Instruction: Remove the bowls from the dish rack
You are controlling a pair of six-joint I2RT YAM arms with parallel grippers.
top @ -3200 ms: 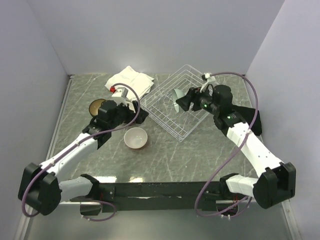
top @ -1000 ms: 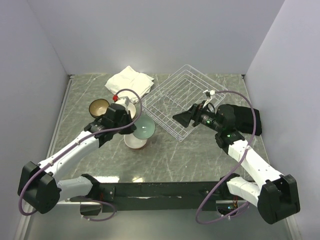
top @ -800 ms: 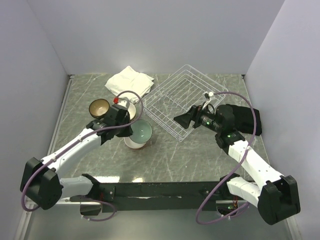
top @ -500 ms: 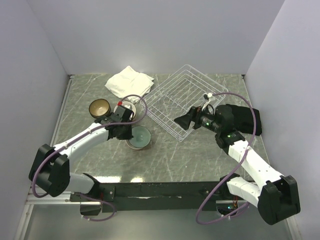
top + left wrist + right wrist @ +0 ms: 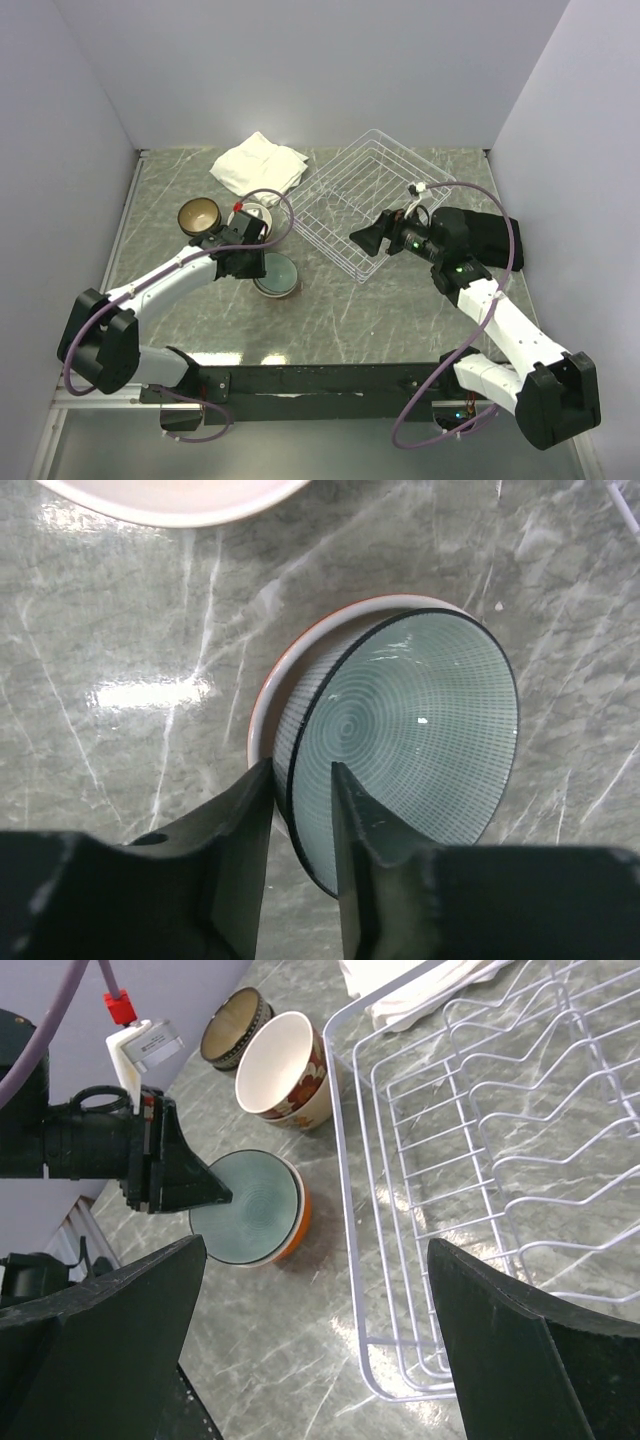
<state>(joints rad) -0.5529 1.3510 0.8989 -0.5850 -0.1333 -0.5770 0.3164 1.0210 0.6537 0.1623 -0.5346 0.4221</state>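
Left end effector (image 5: 300,775) astride teal bowl (image 5: 400,740); perhaps six bowls (image 5: 198,214), one dish rack (image 5: 350,195).

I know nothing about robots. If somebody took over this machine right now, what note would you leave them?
Left claw: straddles the green bowl at its rim; grip unclear.
Right claw: open, empty, beside the dish rack.
Bowls: green bowl sits inside the orange bowl on the table; white bowls and brown bowls are nearby.
Done: no bowls visible in the rack.
Left to do: probably just free that claw and pull it away.
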